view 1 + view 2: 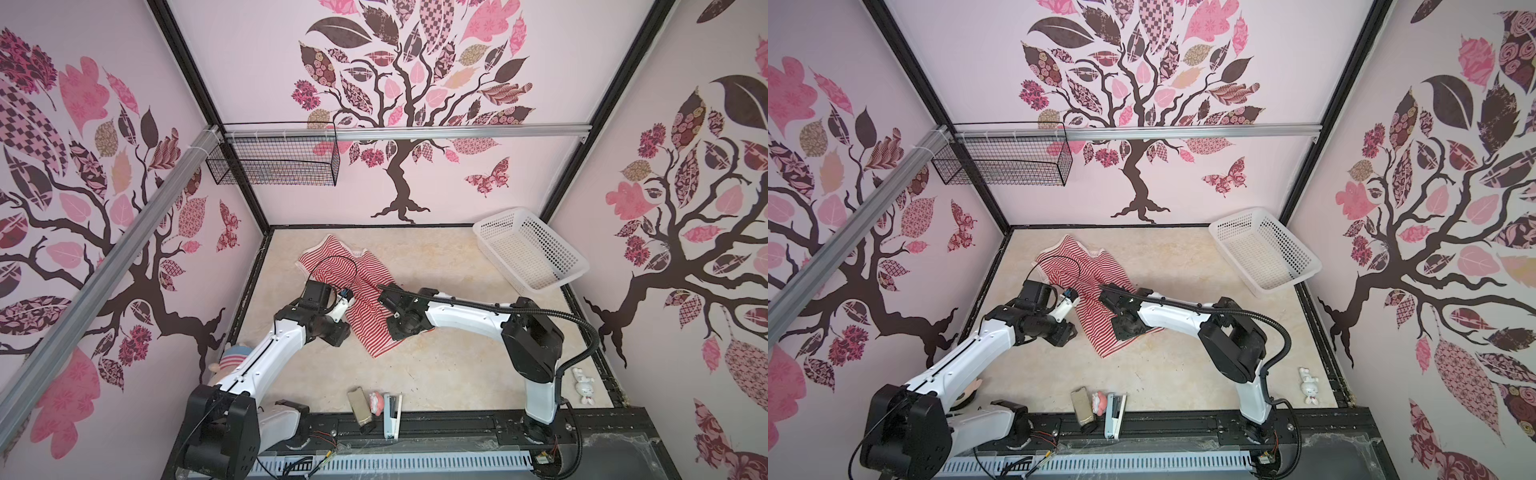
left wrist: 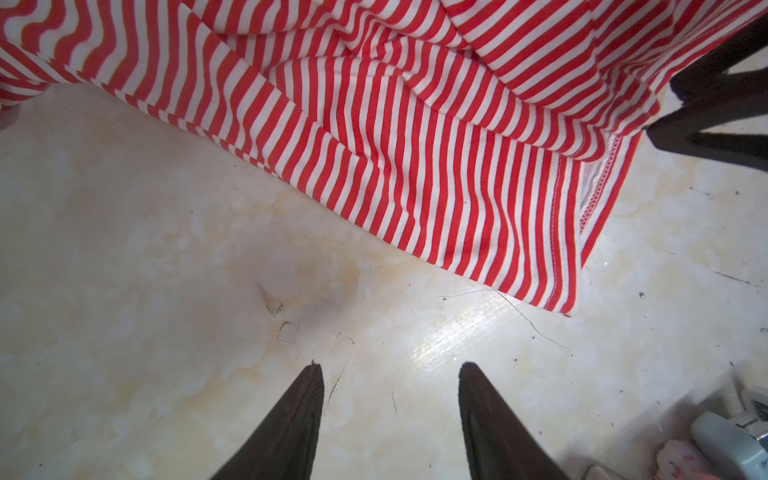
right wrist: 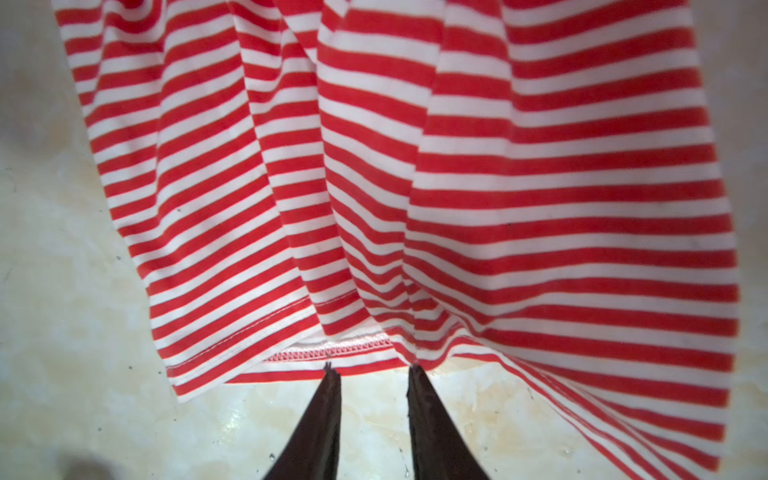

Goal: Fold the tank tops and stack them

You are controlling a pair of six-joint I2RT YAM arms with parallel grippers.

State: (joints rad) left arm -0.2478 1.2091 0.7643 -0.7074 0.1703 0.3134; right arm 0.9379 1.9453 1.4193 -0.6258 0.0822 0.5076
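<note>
Right pincer (image 3: 372,368) at the hem of the striped tank top (image 1: 361,286), left pincer (image 2: 388,368) open beside the cloth

The tank top lies rumpled and slanted in the middle of the counter (image 1: 457,365), straps toward the back wall and hem toward the arms, well apart from the white basket (image 1: 532,253). The right pincer's tips sit at the stitched hem edge with a narrow gap and bare counter showing between them, so nothing looks gripped yet. The left pincer stands wide over bare counter near the hem corner, holding nothing. For a sound pinch, the right tips should slide past the stitching and catch both layers before closing. The left should then take the far hem corner, so the two can lift evenly and pull the ridges flat before folding toward the straps
</note>
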